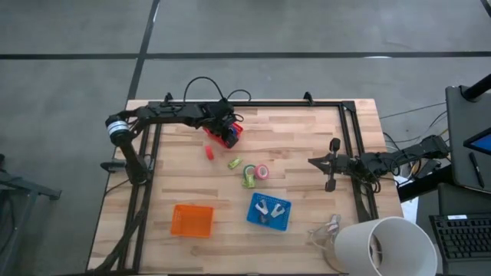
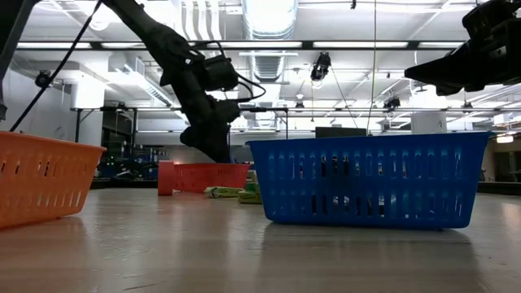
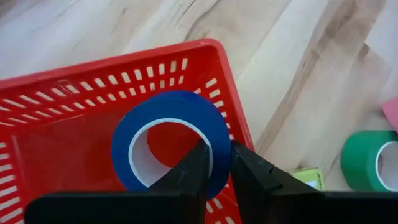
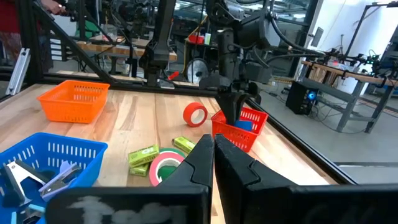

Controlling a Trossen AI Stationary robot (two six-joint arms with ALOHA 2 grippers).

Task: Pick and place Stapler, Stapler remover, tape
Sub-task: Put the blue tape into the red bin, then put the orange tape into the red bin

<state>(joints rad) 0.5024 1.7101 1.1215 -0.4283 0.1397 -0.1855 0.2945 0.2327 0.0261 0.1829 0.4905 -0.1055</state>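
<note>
My left gripper is shut on a blue tape roll over the red basket at the table's far middle. A red tape roll stands on edge beside the basket. The green tape roll and the pink-red tape roll lie together at the table's middle. Silvery metal claw pieces lie in the blue basket. My right gripper is shut and empty above the table's right side. My left gripper pinches the blue roll's ring wall, one finger inside the hole and one outside. The fingers come from above, pointing down into the red basket. The roll is held roughly flat; whether it rests on the basket's floor I cannot tell.
Two small yellow-green boxes lie by the tape rolls. An orange basket stands near the front left. A large white cylinder stands at the front right corner. A black frame runs round the table's edges.
</note>
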